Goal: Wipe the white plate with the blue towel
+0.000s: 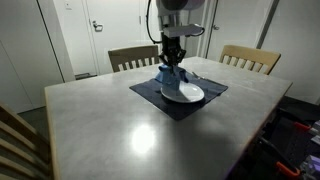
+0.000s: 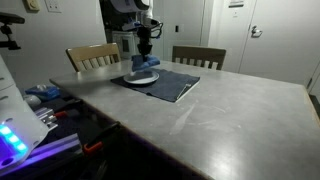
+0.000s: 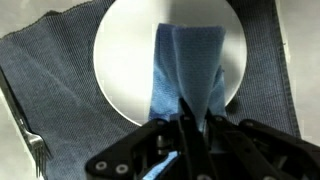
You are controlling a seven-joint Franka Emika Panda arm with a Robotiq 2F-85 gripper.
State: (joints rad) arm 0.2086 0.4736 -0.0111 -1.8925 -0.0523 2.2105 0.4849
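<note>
Fingers [image 3: 178,135] clamped on blue towel [image 3: 186,68]; towel held above white plate [image 3: 125,60]. Wiping apparently begun, most strokes probably done.

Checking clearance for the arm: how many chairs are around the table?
3 in an exterior view: one chair and another chair along the far side, and a slatted chair back at the near corner. More may be out of frame.

The arm [image 1: 176,14] points straight down, tool [image 1: 172,64] pinched closed.
</note>
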